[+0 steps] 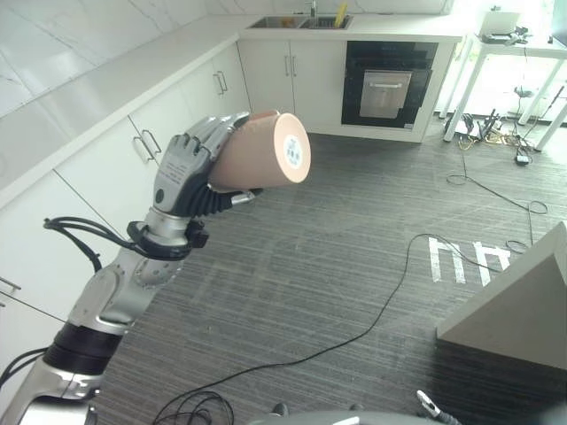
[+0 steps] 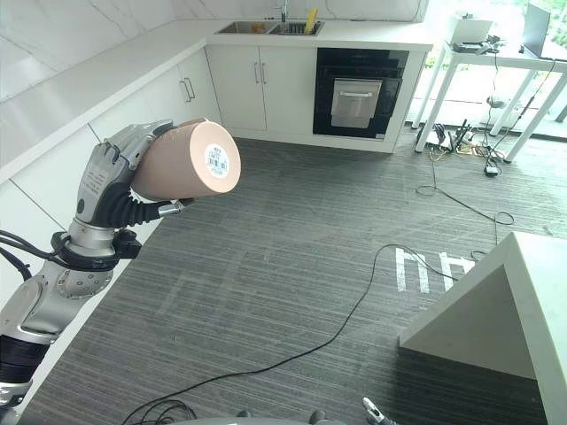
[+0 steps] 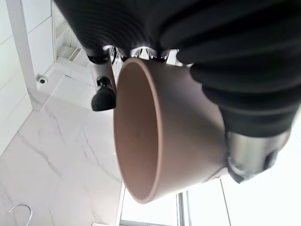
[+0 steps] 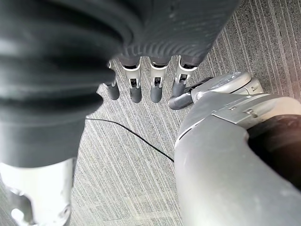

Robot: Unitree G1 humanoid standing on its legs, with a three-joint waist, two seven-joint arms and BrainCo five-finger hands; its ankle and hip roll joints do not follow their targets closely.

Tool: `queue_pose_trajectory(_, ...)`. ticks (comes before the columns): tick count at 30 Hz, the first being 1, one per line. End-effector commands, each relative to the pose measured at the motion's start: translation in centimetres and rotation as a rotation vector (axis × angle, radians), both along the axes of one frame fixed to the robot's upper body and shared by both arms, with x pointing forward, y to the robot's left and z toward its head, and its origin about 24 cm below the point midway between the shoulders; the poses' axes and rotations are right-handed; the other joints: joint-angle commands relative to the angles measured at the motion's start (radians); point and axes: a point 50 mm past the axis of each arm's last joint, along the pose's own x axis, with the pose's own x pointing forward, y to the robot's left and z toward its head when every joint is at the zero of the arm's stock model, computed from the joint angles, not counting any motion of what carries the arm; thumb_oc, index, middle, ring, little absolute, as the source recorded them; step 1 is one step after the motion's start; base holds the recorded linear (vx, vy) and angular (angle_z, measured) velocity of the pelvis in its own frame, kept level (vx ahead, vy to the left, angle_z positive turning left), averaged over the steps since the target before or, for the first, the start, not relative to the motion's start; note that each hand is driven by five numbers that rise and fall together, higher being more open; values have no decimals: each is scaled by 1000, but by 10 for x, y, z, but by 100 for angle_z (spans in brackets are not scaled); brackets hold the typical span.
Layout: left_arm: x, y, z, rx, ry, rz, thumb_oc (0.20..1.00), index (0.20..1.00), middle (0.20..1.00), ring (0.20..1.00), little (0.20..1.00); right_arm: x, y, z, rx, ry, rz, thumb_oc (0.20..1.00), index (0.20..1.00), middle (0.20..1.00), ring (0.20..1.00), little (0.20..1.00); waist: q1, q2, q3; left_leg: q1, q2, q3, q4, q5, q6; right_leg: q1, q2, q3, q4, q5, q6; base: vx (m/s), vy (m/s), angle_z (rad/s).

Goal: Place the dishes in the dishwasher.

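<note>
Terracotta-pink and matte, the cup (image 1: 261, 150) is raised in the air in the left hand (image 1: 184, 173), whose fingers curl over its wall while the thumb presses from beneath. In the left eye view the cup lies on its side, long axis roughly level; its flat base, with a small white sticker, faces toward the right and toward the camera, and its mouth points away to the robot's left, toward the white cabinets (image 1: 133, 150). Below it runs a dark grey striped floor (image 1: 337, 266).

The right eye view gives the same grip and the same sideways lie of the cup. At the far end of the room are a white counter with a sink (image 2: 266, 28), a built-in black oven (image 2: 359, 93) and a white table (image 2: 496, 53). A pale slab corner (image 2: 496, 310) juts in from the right.

The left wrist view looks into the cup's open mouth from very close; the rim is round and the inside is bare. Marble-patterned white wall (image 3: 61, 160) lies past it.

In the right wrist view the right hand (image 4: 143, 87) hangs over the striped floor, fingers straight and loose, holding nothing.
</note>
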Motion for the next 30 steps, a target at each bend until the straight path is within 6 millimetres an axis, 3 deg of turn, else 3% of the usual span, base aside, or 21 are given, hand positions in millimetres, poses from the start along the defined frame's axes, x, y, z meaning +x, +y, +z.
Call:
queue_pose_trajectory(1,43,24,25,-61,62,178,200,200,200,200,200,73,15,16,36,-219,195,1000,1000,1000,1000,1000,-39,10,45,12,-62,47,7,-71,23,-55,-51,-4,91,-49,121,28,-108,-7)
queue_pose_trajectory(7,43,27,21,-49,112,209,200,200,200,200,200,47,-3,9,-39,-106,124,1000,1000,1000,1000,1000,-47,16,18,50,-45,52,5,-79,13,-1,-32,-1,65,-63,109,48,-120,-10)
queue_pose_trajectory(12,42,26,27,-23,113,218,200,200,200,200,200,26,-4,2,-66,30,205,1000,1000,1000,1000,1000,-50,8,9,52,-11,67,39,-74,-14,21,-11,-3,56,-75,90,23,-201,1)
queue_pose_trajectory(14,41,25,27,-12,107,225,200,200,200,200,200,26,-6,3,-66,40,225,1000,1000,1000,1000,1000,-50,-4,17,21,-10,75,146,-111,-14,12,-17,-3,75,-79,82,18,-213,15)
queue_pose_trajectory(15,39,24,27,-7,100,224,200,200,200,200,200,28,-9,4,-75,36,239,1000,1000,1000,1000,1000,-42,-28,35,-38,-19,80,302,-131,-11,6,-34,2,95,-78,69,12,-231,16)
queue_pose_trajectory(17,38,25,30,-5,94,215,200,200,200,200,200,28,-12,5,-88,33,245,1000,1000,1000,1000,1000,-30,-45,60,-153,-9,67,498,-107,-16,8,-37,7,107,-77,51,53,-200,17)
queue_pose_trajectory(18,37,28,35,-7,90,208,200,200,200,200,200,28,-14,5,-85,32,228,1000,1000,1000,1000,1000,-17,-31,81,-245,1,60,539,-43,-27,20,-10,9,114,-85,38,168,-88,21)
queue_pose_trajectory(19,36,30,38,-9,87,206,200,200,200,200,200,28,-15,6,-82,33,222,1000,1000,1000,1000,1000,-11,-19,86,-262,9,65,493,-10,-34,31,3,8,115,-93,36,335,41,37)
queue_pose_trajectory(21,34,33,37,-18,84,206,200,200,200,200,200,30,-16,6,-86,36,226,1000,1000,1000,1000,1000,7,15,88,-276,57,91,259,94,-62,76,30,1,102,-124,42,487,224,14)
queue_pose_trajectory(23,32,32,31,-39,84,206,200,200,200,200,200,33,-18,7,-94,38,211,1000,1000,1000,1000,1000,28,23,90,-301,94,86,97,187,-88,121,21,8,91,-145,48,532,296,-31)
queue_pose_trajectory(26,36,32,25,-50,90,212,200,200,200,200,200,36,-21,9,-106,36,197,1000,1000,1000,1000,1000,22,36,84,-308,113,127,87,196,-89,123,0,-16,146,-185,55,514,342,-35)
queue_pose_trajectory(28,33,36,22,-38,122,204,200,200,200,200,200,27,-18,5,-116,69,138,1000,1000,1000,1000,1000,60,23,63,-321,39,41,167,127,-57,178,-25,14,228,-265,70,783,429,-25)
queue_pose_trajectory(30,33,35,23,-29,126,192,200,200,200,200,200,23,-15,4,-111,73,119,1000,1000,1000,1000,1000,65,16,51,-313,24,42,170,113,-47,197,-31,15,231,-274,80,370,201,-68)
